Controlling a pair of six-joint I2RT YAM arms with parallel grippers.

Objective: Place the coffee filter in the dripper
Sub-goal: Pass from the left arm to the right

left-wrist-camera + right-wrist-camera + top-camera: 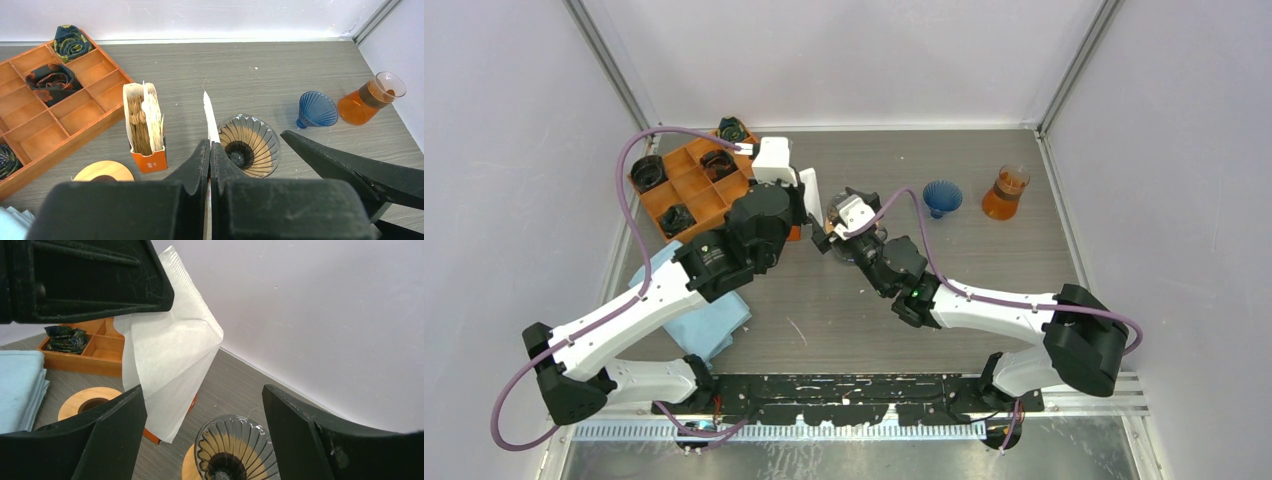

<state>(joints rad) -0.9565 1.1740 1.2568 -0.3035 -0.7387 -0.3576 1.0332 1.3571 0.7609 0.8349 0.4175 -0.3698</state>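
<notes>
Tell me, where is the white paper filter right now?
The paper filter is pinched in the left gripper, held in the air just above and left of the clear glass dripper, with the filter box beside it.

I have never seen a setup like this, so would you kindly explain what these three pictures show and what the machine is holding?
These are two robot arms bolted to a table, each ending in a two-finger claw. One picture looks down from above; the other two come from small cameras on each wrist, so the black shapes there are the claws' own fingers. The left claw is shut on a white paper coffee filter, held on edge beside the clear glass dripper. The right claw is open above that dripper. Also on the table: an orange box of filters, an orange tray with compartments, a wooden ring, a blue dripper, an amber glass jug and a light blue cloth.
</notes>
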